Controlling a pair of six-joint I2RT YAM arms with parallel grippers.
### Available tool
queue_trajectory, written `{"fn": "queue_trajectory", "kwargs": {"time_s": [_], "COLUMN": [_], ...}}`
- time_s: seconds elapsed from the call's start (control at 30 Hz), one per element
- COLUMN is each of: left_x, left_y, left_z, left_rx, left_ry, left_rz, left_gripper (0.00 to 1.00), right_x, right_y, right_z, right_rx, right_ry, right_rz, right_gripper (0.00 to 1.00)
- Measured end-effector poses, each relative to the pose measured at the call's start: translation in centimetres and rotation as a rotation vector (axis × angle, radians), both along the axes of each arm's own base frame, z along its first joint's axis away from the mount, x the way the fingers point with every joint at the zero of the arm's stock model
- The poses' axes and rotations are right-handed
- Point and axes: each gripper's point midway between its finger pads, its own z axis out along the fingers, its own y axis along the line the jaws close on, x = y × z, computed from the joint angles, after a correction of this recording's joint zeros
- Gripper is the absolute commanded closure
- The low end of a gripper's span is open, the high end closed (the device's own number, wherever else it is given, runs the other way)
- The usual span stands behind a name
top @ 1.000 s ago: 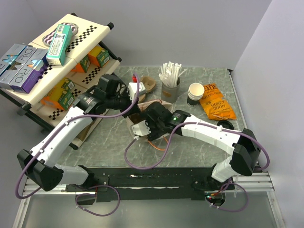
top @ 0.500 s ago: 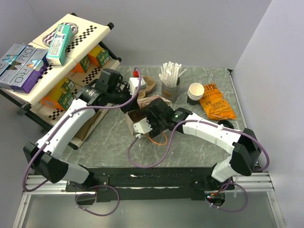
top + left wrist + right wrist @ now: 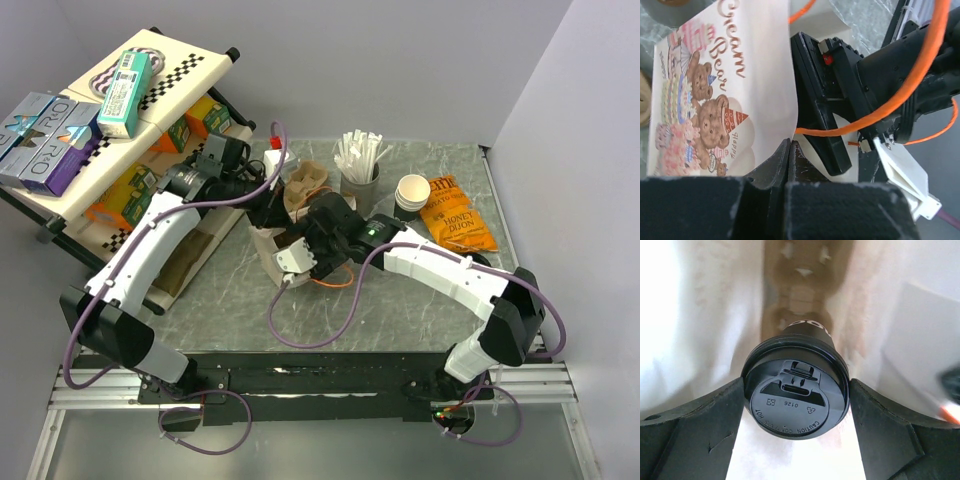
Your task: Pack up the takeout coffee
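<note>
The takeout coffee point(image 3: 796, 407), a dark cup with a round black lid, hangs inside a white paper bag point(image 3: 685, 325). My right gripper point(image 3: 797, 390) is shut on it, one pad against each side of the lid. The bag's brown bottom shows below the cup. My left gripper point(image 3: 790, 146) is shut on the top edge of the bag point(image 3: 725, 90), which is printed with bears. In the top view the left gripper point(image 3: 262, 205) holds the bag point(image 3: 266, 243) up at mid-table. The right gripper point(image 3: 300, 248) reaches into its mouth and hides the cup.
A cardboard cup carrier point(image 3: 311, 181) lies just behind the bag. Further right are a cup of straws point(image 3: 358, 176), a stack of white cups point(image 3: 411, 193), a chip packet point(image 3: 456, 220) and a loose black lid point(image 3: 474, 262). A shelf rack with boxes point(image 3: 120, 130) stands at the left.
My left gripper stayed shut on the bag's edge and pulled it slightly sideways. The right gripper with the cup moved slightly up.
</note>
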Motion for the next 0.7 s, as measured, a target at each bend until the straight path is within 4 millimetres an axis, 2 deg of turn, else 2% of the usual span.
{"fn": "queue_trajectory", "kwargs": {"time_s": [0.13,0.5,0.7], "left_x": [-0.3,-0.7,-0.7], "left_y": [-0.1,0.0,0.2], "left_z": [0.5,0.7,0.8], "left_rx": [-0.013,-0.007,0.005], "left_ry": [0.017,0.010,-0.002], "left_rz": [-0.001,-0.023,-0.039], "left_gripper": [0.99,0.99,0.99], "right_x": [-0.4,-1.3,-0.9], "right_y": [0.3,0.1,0.6], "right_z": [0.8,-0.7,-1.4], "right_rx": [0.006,-0.031,-0.039], "right_ry": [0.010,0.041,0.040], "right_rz": [0.014,0.067,0.089], "right_gripper": [1.00,1.00,1.00]}}
